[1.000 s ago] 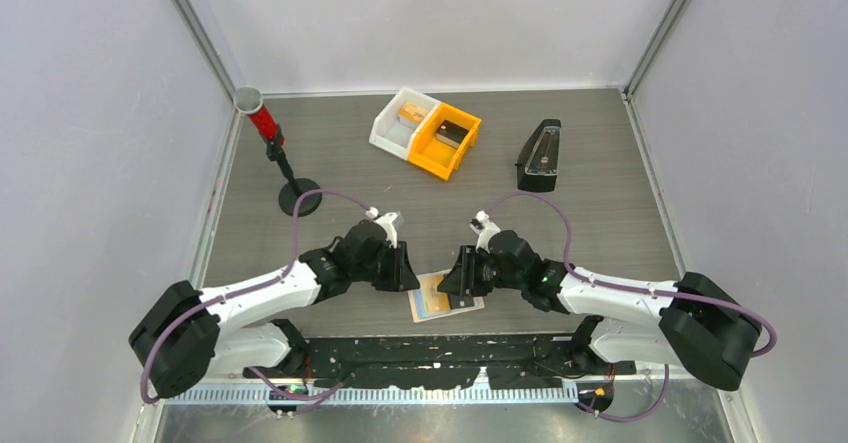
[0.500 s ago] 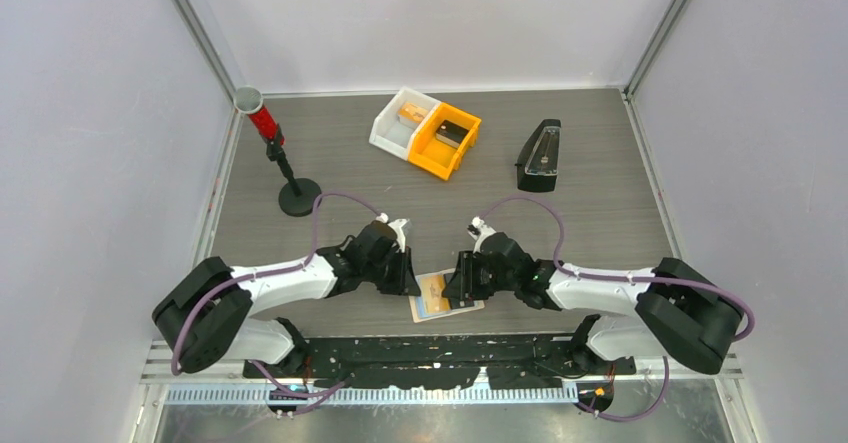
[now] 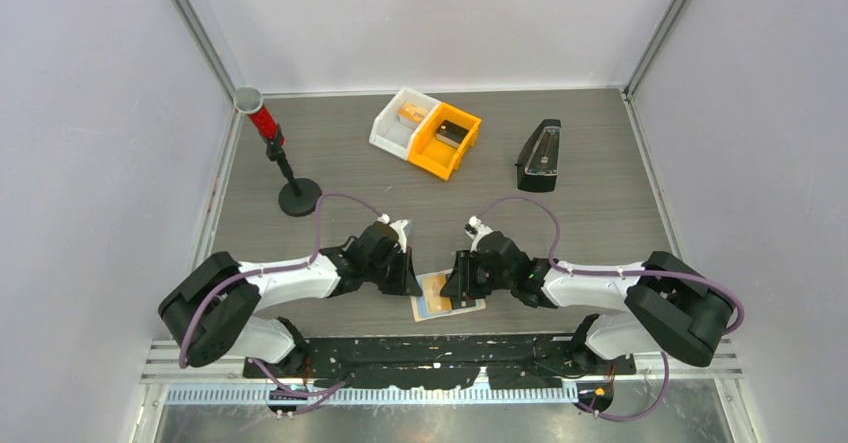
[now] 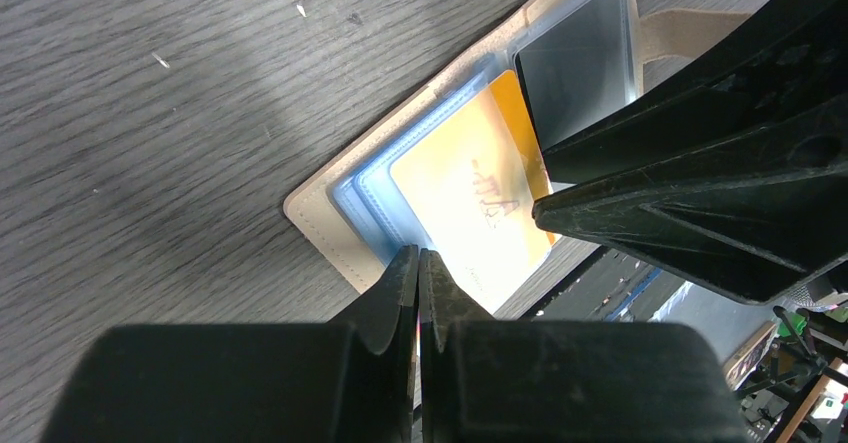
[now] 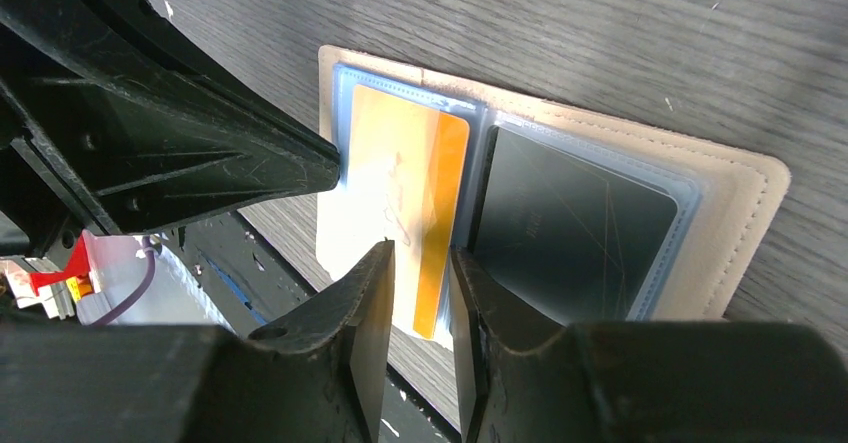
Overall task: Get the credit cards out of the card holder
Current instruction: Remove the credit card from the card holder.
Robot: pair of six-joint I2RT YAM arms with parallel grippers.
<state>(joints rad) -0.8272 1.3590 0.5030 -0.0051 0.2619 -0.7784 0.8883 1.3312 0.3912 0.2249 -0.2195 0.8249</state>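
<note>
Bench (image 3: 600, 213): grey wood-grain top; the card holder (image 3: 432, 308) lies at its near edge, in the middle
Bins (image 3: 425, 131): one white, one orange, side by side at the far side, well apart from the work
Card holder: tan, lying open and flat with its clear sleeves facing up, one corner close to the bench's near edge
Grey card (image 5: 570, 233): fully seated in the sleeve on the tab side, nothing touching it
Orange card (image 5: 410, 183): still in its sleeve, its near end within the holder's edge
Light blue layers (image 4: 365, 198): under the orange card; I cannot tell whether they are card or sleeve
Left end effector (image 4: 418, 263): fingers together with nothing seen between them, tip down at the middle of the holder's left edge, just beside the orange card; it looks to be pinning the holder
Right end effector (image 5: 420, 263): fingers a narrow gap apart, the orange card's near end showing through the gap; not visibly clamped on it
Step, as I judge it: drawing the orange card clear; the grey card is yet to come
Risk, holder: if the left end effector bears on the card instead of the leather, a pull would drag the whole holder off the near edge
Risk, card: thin and glossy, so the right end effector may slip off it, or the freed card may slide over the edge
Risk, tips: they are about a card's width apart; a sideways drift would knock them together
</note>
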